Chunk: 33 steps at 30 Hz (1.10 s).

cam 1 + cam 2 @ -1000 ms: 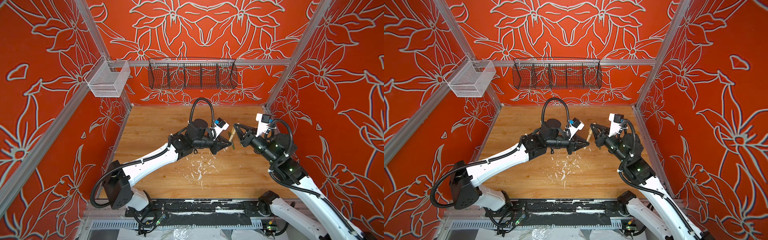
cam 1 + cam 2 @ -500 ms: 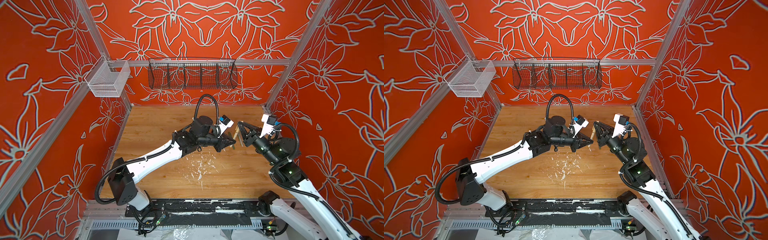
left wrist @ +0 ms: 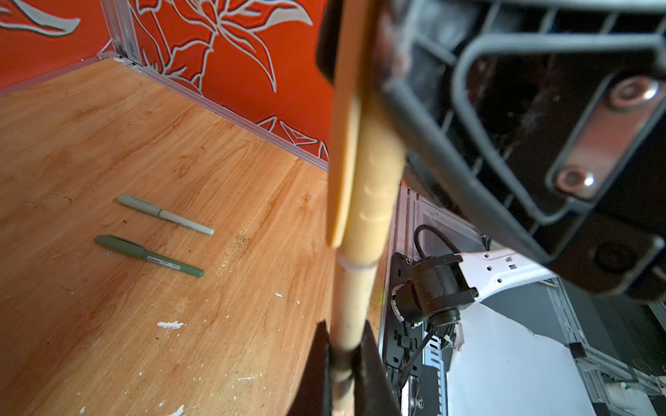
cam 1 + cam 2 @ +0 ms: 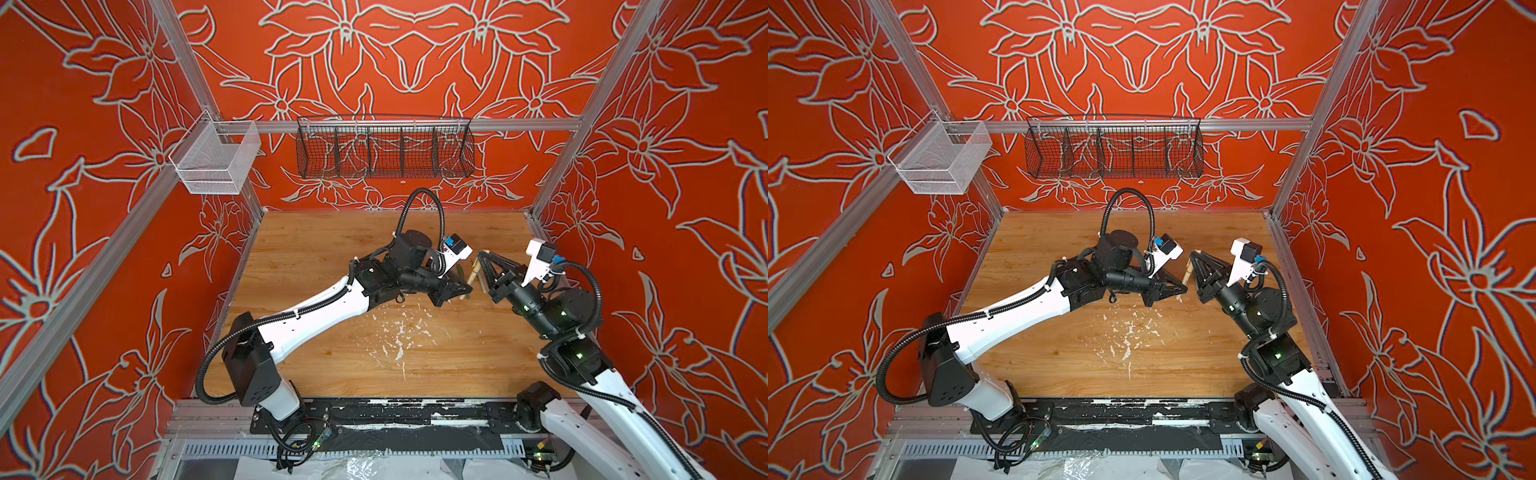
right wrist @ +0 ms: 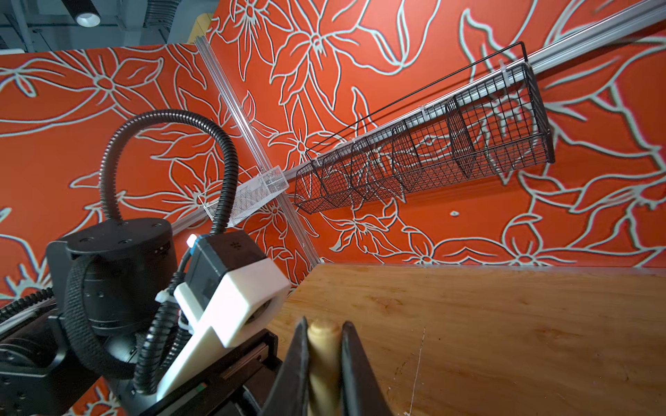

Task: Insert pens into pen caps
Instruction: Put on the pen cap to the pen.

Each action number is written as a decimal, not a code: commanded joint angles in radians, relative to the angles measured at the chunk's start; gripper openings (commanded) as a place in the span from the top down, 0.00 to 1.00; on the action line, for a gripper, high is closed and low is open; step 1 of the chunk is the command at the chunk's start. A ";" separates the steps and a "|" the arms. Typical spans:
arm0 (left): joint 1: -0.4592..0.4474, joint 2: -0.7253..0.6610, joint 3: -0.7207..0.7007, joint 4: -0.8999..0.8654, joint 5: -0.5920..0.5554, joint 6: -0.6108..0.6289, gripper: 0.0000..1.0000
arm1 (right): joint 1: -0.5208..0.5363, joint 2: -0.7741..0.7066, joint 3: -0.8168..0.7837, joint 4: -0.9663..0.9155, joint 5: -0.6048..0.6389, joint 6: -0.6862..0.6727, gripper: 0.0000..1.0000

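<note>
one slim tan pen [image 3: 351, 299] inside tan cap [image 3: 374, 194]

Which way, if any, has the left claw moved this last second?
Yes. The left claw, shut on the tan pen, has shifted slightly toward the right wall, away from the white paint flecks.

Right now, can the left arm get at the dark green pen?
Probably not: the left arm's jaws are shut on the tan pen, whose cap end the right arm also clamps. The dark green pen lies uncovered.
</note>
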 commanded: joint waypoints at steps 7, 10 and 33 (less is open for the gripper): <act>0.085 -0.021 0.097 0.297 -0.147 -0.083 1.00 | 0.037 -0.015 -0.095 -0.126 -0.178 0.049 1.00; 0.087 -0.016 0.105 0.303 -0.154 -0.089 1.00 | 0.047 -0.008 -0.100 -0.131 -0.178 0.047 1.00; 0.090 -0.065 -0.033 0.191 -0.244 -0.108 0.22 | 0.055 0.236 0.230 -0.245 0.042 0.011 1.00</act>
